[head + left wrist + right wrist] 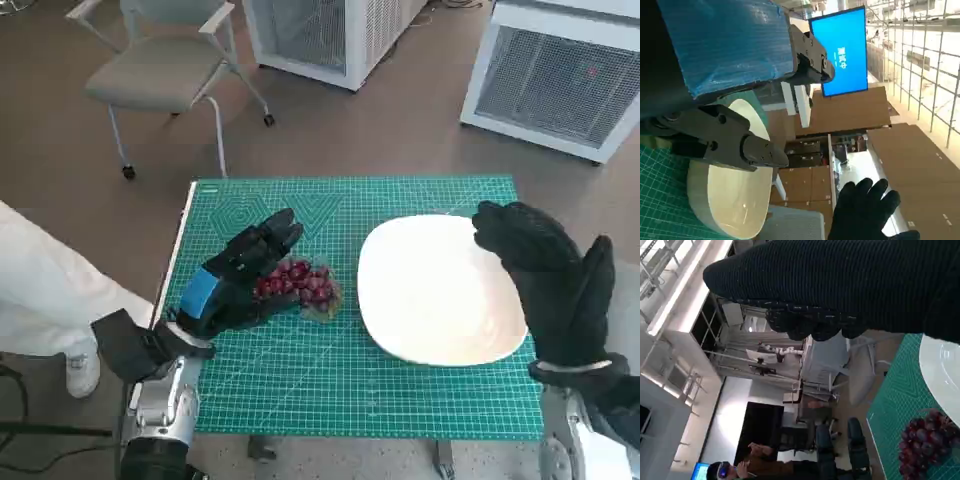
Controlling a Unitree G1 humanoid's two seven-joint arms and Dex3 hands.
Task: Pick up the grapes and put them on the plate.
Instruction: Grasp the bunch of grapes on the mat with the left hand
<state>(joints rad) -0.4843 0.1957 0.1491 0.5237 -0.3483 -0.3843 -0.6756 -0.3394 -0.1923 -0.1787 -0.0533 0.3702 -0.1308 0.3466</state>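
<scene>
We find the soft, loose bunch of dark red grapes [298, 284] on the green-matted bench [400, 390] beside the white oval plate [440, 295], our blue-taped left hand [240, 275] spread over it ungripping, gloved right hand [555, 285] open, so cradle the cluster gently.

A mat [350, 390] covers the bench, and on it lie the grapes [298, 284] and the plate [435, 290]. The grapes sit left of centre, just beside the plate's left edge; the plate takes up the right half. The left hand [235, 275] hangs high over the grapes' left side, its fingers [275, 235] reaching past them toward the far edge. The right hand [550, 275] stands over the plate's right rim. Beyond the bench, on the floor, a chair [165, 70] stands far left and two cabinets [555, 75] stand at centre and right. A person's leg [45, 295] is left of the bench.
</scene>
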